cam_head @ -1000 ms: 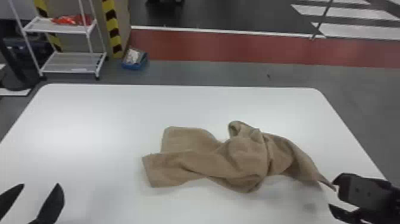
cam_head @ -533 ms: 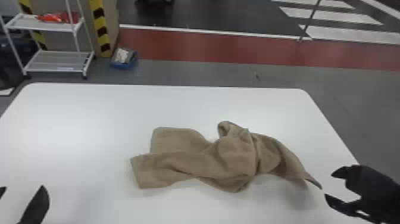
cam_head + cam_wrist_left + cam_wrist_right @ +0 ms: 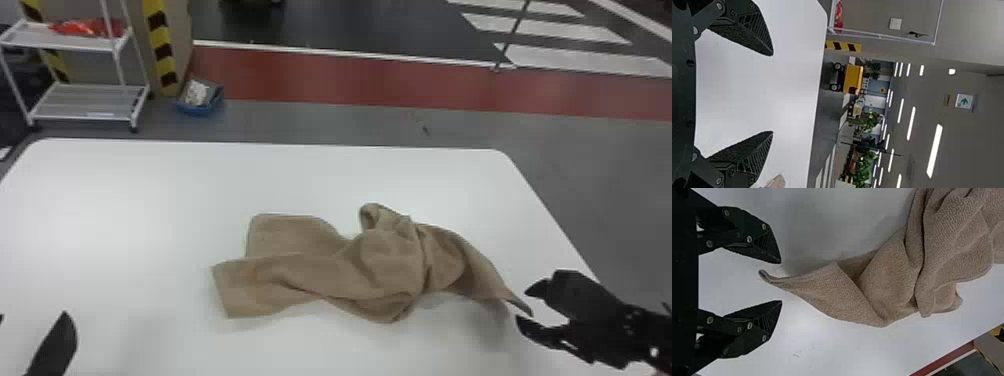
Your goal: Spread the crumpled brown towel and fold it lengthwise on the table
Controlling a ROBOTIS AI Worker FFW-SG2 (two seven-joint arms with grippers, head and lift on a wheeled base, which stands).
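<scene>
right end effector (image 3: 530,306) at 4 o'clock in head view, fingers spread, the brown towel's (image 3: 320,275) tapered corner reaching between them | left end effector (image 3: 33,316) at 8 o'clock, fingers spread | towel crumpled on the white counter (image 3: 150,210), centre to 4 o'clock | blue bin (image 3: 200,108) on floor, 11 o'clock

In your head view, the frame cuts off the left gripper (image 3: 33,314), one finger down to a sliver, and the near side of the table (image 3: 150,200). Folds hide parts of the towel (image 3: 320,275) from you; both wrist views crop it. You can't make out the red stuff (image 3: 87,27) or what fills the bin (image 3: 197,110).
</scene>
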